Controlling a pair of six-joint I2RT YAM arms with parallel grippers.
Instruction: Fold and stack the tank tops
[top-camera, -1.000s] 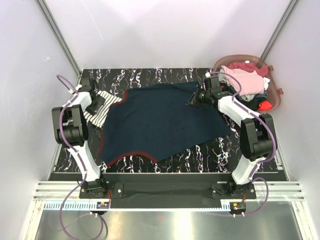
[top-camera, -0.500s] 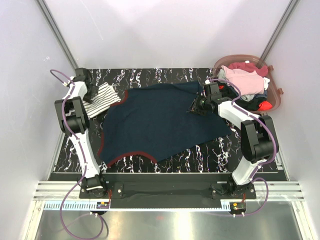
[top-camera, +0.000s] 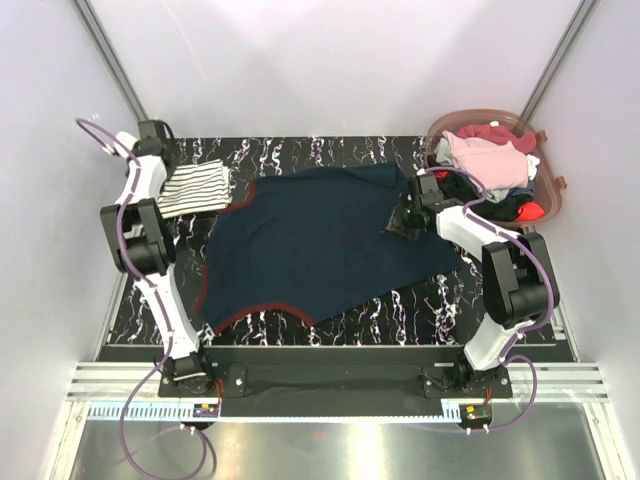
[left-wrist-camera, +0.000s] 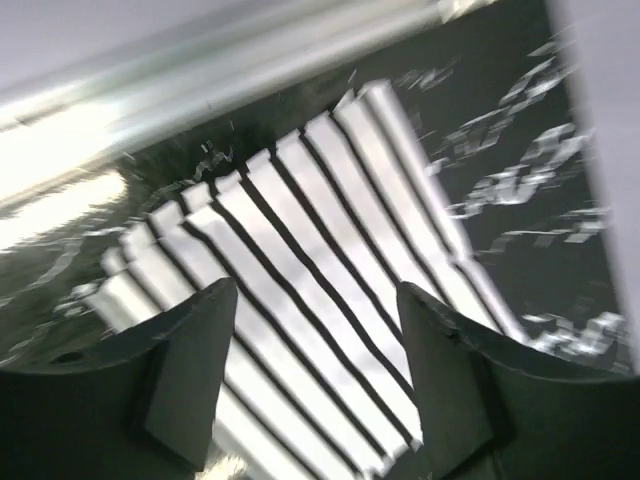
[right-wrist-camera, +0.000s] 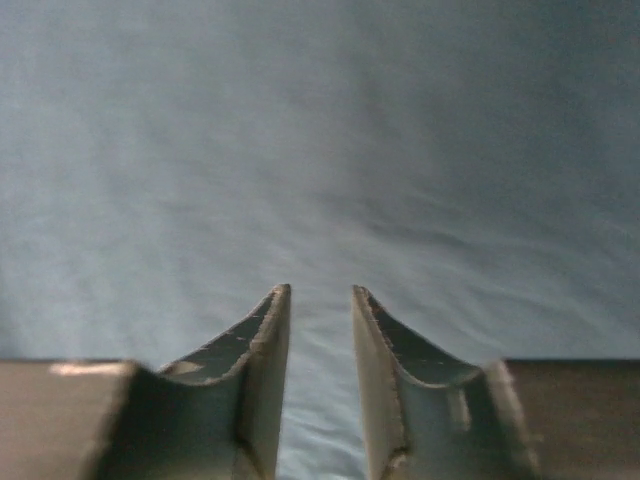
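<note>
The navy top (top-camera: 320, 240) lies spread nearly flat across the middle of the table (top-camera: 330, 150), with red trim along its lower-left edge. The striped top (top-camera: 195, 187) sits folded small at the upper left, just beside the navy one. The left gripper (left-wrist-camera: 315, 295) hangs over the stripes, spread wide and holding nothing. The right gripper (right-wrist-camera: 320, 290) is above the navy top's right side, slightly parted and empty. Bare table shows along the top and lower right. A basket (top-camera: 548, 190) of clothes sits at the upper right.

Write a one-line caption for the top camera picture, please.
Folded striped tank top at far left, navy tank top spread out mid-table, right gripper over its right part.
</note>
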